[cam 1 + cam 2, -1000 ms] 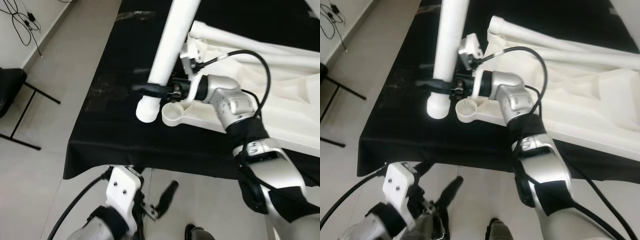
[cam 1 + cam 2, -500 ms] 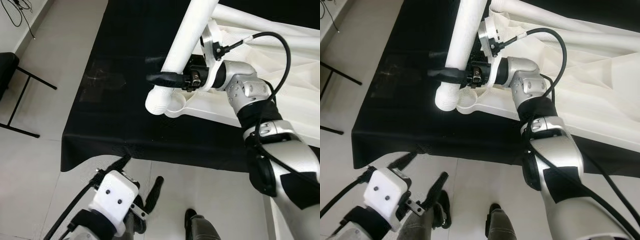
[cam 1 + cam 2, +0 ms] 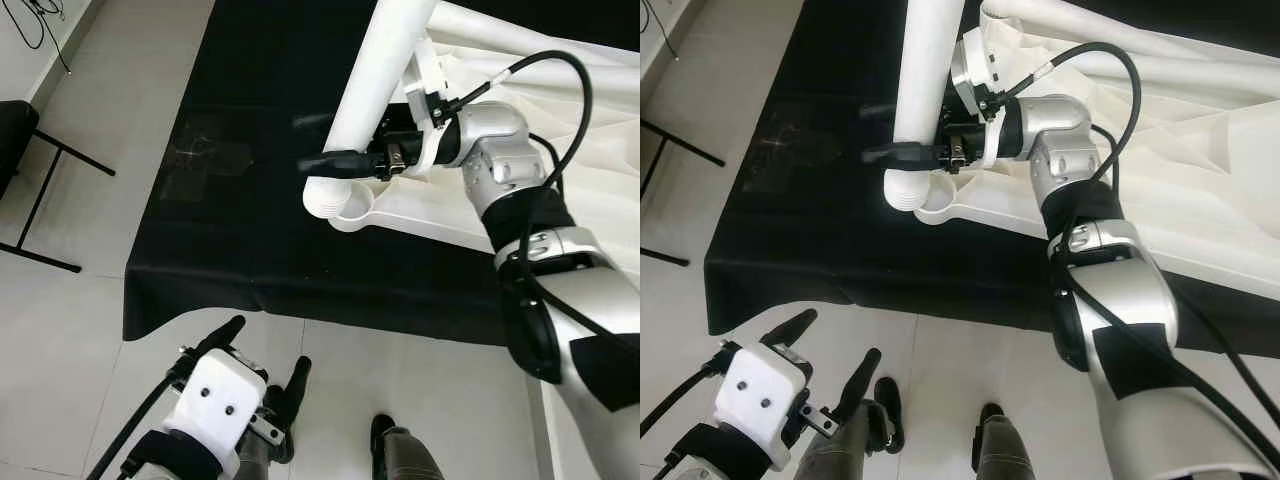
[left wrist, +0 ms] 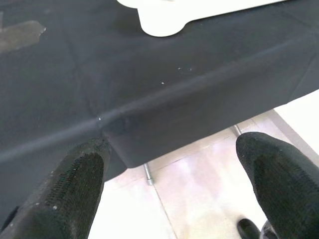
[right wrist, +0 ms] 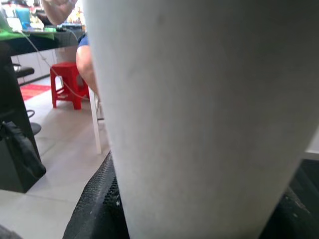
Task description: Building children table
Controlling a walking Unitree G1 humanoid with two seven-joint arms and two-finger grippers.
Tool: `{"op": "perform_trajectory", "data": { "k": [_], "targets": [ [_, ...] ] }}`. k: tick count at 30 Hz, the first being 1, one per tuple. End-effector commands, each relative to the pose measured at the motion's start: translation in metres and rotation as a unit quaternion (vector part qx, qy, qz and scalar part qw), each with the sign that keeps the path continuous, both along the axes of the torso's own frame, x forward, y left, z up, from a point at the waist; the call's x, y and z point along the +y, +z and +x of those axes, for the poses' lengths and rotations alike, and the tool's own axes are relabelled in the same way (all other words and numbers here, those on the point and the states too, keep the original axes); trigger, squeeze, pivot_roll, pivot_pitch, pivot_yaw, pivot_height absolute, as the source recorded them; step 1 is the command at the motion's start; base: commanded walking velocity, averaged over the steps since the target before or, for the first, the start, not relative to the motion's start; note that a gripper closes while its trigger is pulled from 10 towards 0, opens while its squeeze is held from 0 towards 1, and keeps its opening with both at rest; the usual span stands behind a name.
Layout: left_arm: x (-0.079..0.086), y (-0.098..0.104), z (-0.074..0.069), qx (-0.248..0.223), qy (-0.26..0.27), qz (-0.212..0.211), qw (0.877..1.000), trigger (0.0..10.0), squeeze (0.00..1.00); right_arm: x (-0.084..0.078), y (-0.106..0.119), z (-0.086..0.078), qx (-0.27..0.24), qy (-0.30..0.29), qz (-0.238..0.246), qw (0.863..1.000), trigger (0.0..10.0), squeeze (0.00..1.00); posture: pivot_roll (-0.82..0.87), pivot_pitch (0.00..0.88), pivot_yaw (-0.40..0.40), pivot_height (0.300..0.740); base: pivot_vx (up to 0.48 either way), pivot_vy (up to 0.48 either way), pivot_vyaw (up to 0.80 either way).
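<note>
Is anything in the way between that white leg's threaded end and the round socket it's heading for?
Nothing visible. The right hand holds the white leg with its threaded end at the rim of the round socket on the tabletop's corner.

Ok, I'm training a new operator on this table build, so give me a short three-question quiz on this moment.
1. True or false: the right gripper is shut on the white plastic table leg.
2. The leg's ribbed lower end sits at which part of the white plastic tabletop? A) the round corner socket B) the middle C) the far edge
3. Fill in: the left gripper hangs open below the edge of the ____ cloth.

Key: 1 true; 2 A; 3 black.
</note>
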State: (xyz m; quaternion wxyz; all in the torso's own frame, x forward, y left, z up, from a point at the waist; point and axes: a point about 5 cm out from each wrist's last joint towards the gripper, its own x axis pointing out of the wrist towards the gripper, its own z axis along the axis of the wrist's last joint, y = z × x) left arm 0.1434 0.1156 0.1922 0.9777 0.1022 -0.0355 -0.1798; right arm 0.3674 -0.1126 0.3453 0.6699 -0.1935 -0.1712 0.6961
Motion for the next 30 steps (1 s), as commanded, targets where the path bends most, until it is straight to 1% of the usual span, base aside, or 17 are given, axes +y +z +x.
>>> {"op": "perform_trajectory", "data": {
  "k": [1,2,8,13,21,30],
  "targets": [
    [0.002,-0.006,-0.003,0.022,0.009,-0.015,1.000,10.0,0.00,-0.002,-0.004,0.000,0.005,0.002,-0.021,1.000,10.0,0.00,0.08,0.416,0.036,0.740,0.000,0.000,0.00],
    [0.002,-0.007,-0.003,0.026,0.012,-0.022,0.999,10.0,0.00,-0.004,-0.002,0.000,0.003,0.002,-0.021,1.000,10.0,0.00,0.08,0.416,0.036,0.740,0.000,0.000,0.00],
    [0.003,-0.008,-0.002,0.026,0.014,-0.027,0.999,10.0,0.00,-0.011,0.003,0.000,0.010,-0.003,-0.021,1.000,10.0,0.00,0.07,0.415,0.031,0.740,0.000,0.000,0.00],
    [0.002,-0.008,-0.001,0.026,0.012,-0.028,0.999,10.0,0.00,-0.010,-0.001,0.000,0.017,-0.004,-0.037,0.999,10.0,0.00,0.07,0.419,0.028,0.740,0.000,0.000,0.00],
    [0.001,-0.007,-0.001,0.022,0.010,-0.025,0.999,10.0,0.00,-0.009,-0.006,0.002,0.024,-0.007,-0.044,0.999,10.0,0.00,0.07,0.426,0.023,0.740,0.000,0.000,0.00],
    [0.002,-0.006,-0.003,0.021,0.010,-0.025,0.999,10.0,0.00,-0.018,-0.005,0.003,0.029,-0.020,-0.042,0.998,10.0,0.00,0.07,0.437,0.025,0.740,0.000,0.000,0.00]
  ]
}}
